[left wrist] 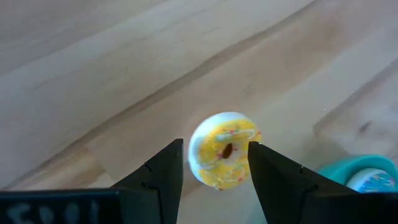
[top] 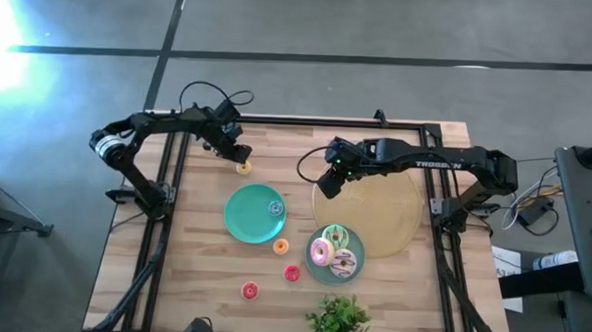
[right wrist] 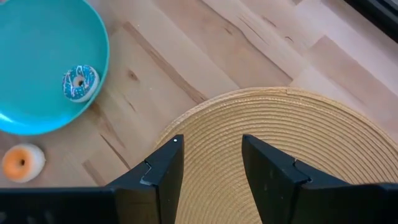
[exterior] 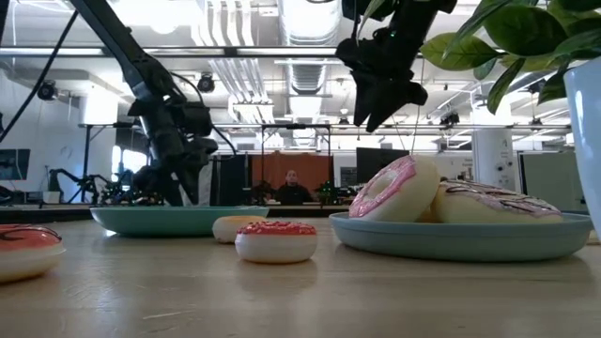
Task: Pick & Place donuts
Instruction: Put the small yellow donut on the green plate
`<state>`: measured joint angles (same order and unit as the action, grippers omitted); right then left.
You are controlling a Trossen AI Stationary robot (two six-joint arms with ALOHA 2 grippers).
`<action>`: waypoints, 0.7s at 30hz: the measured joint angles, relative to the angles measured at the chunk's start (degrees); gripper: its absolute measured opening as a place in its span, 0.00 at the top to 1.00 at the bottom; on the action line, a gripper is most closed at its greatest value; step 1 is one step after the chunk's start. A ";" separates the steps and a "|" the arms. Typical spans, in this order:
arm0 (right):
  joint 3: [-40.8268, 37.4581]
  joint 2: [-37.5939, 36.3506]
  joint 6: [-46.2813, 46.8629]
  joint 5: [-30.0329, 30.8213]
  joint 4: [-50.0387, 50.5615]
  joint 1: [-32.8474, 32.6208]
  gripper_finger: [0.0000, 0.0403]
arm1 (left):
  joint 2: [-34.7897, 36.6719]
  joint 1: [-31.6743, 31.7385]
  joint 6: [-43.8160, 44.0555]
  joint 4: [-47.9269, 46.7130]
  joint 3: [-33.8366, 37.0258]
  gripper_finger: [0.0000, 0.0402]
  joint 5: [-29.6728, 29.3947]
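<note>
Count, high view: two teal plates (top: 242, 219) (top: 312, 265); one woven mat (top: 384, 215); one potted plant (top: 337, 321).

Donuts: eight.
- yellow (top: 244, 167)
- blue (top: 275, 208)
- orange (top: 280, 246)
- red, two (top: 291, 273) (top: 250, 290)
- larger iced, three (top: 321, 251) (top: 335, 234) (top: 344, 263)

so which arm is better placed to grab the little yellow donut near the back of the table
Left. The left gripper already hangs right over the small yellow-iced toy donut, open, with a finger on each side of it. The right gripper is open too, but over the edge of the round tan woven mat, well away.
</note>
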<state>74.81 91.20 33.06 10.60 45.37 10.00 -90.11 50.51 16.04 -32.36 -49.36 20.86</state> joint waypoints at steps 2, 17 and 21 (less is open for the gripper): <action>0.00 0.00 0.00 0.01 -0.46 0.01 0.62 | 0.00 -0.20 -0.30 -0.04 0.03 0.62 -0.85; 0.09 0.00 0.00 -0.03 -1.62 0.02 0.64 | 0.13 -3.19 1.67 4.70 4.52 0.85 -0.86; 0.09 0.00 0.00 -0.05 -1.62 0.02 0.64 | 0.33 -4.12 2.27 6.61 4.43 0.96 -0.66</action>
<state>74.89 91.20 33.06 10.55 43.75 10.02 -89.77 46.39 18.31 -25.75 -44.94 20.21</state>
